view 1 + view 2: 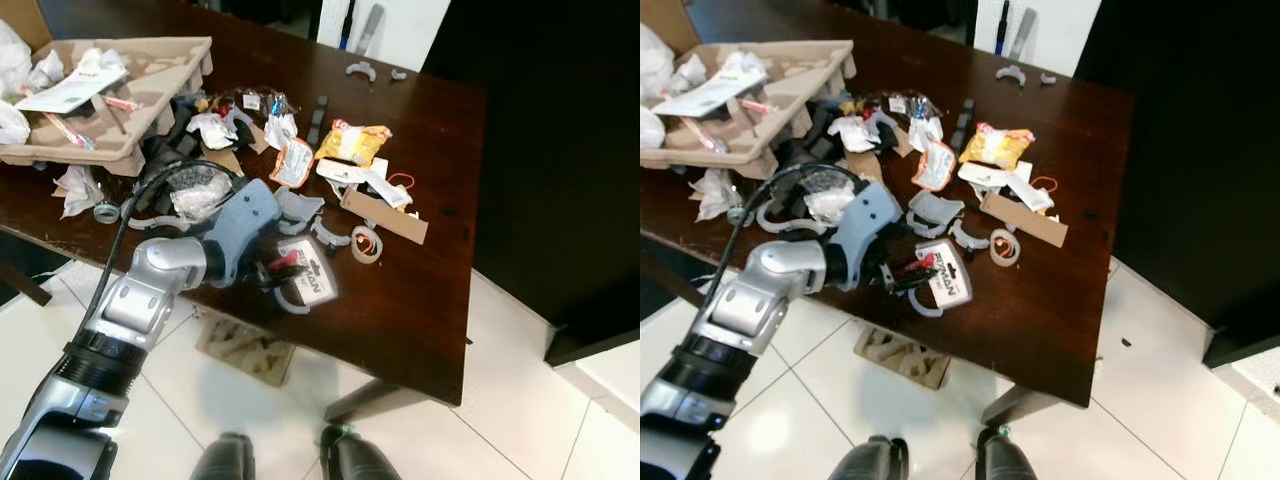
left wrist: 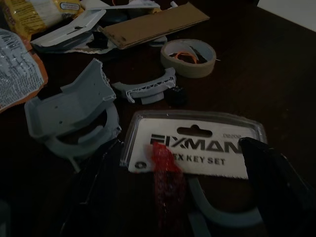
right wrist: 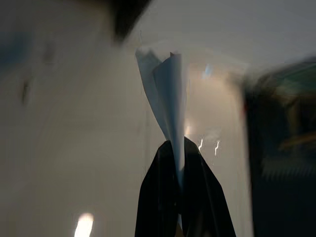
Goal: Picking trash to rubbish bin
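Note:
A clear blister pack [image 2: 192, 148] labelled as a hex key set lies near the front edge of the dark wooden table [image 1: 420, 300], with a red piece [image 2: 165, 173] on it. My left gripper [image 1: 275, 270] is low over the table at this pack [image 1: 310, 278], open, with one black finger [image 2: 276, 187] on each side of it. My right gripper [image 3: 178, 148] is shut on a thin strip of white paper [image 3: 168, 84] that sticks up from between its fingers against a blurred pale background.
Litter covers the table: a yellow snack bag [image 1: 355, 140], an orange packet [image 1: 292, 160], a tape roll [image 1: 367, 243], a cardboard strip [image 1: 385, 215], grey plastic pieces [image 1: 298, 205]. A cardboard tray [image 1: 150, 60] of rubbish stands far left. Cardboard [image 1: 245, 345] lies on the tiled floor.

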Robot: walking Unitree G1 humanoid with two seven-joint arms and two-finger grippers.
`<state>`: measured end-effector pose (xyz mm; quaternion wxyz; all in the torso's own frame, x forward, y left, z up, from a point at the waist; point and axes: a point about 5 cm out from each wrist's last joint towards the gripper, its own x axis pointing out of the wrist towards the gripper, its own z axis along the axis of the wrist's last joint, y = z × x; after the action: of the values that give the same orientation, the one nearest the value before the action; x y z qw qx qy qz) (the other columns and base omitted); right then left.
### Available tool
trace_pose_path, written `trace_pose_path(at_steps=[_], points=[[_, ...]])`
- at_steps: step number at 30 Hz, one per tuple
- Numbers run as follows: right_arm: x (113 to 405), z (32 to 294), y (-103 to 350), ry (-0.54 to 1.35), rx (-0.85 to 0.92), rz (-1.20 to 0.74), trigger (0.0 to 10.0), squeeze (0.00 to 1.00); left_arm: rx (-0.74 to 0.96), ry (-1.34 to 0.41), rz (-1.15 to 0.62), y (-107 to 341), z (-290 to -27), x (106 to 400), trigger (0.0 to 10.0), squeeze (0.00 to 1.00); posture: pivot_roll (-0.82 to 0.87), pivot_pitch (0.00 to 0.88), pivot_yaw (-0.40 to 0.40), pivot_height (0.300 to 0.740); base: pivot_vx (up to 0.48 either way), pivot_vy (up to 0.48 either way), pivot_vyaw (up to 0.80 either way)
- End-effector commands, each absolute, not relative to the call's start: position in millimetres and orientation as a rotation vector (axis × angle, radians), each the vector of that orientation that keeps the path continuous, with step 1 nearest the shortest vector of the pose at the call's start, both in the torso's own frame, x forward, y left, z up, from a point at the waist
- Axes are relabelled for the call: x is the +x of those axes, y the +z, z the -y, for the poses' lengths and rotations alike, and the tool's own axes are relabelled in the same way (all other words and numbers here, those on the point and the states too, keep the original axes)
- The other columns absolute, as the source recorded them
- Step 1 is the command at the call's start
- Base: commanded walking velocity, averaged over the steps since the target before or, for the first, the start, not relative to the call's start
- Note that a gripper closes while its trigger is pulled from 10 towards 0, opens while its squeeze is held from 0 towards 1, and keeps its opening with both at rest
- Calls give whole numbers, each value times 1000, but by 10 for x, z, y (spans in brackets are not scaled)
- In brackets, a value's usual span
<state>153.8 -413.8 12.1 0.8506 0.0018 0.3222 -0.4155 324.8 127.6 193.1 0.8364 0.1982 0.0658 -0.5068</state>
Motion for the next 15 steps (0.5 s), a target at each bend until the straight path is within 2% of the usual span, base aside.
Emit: trace_pose_path(at_steps=[1,5,15], points=[[1293,3997,-135,-867,46,-802,10000,0,438,-1080,-160,1911,-1319,3278,10000,0,82,250,-58,740,0,0,0],[1089,3811,-362,-832,60,-919,10000,0,471,-1020,-199,1887,-1413,3377,10000,0,78,256,-53,740,0,0,0],[610,3391,-747,-712,69,-1154,10000,0,423,-1030,-199,1846,-1417,3440,10000,0,57,266,-52,740,0,0,0]])
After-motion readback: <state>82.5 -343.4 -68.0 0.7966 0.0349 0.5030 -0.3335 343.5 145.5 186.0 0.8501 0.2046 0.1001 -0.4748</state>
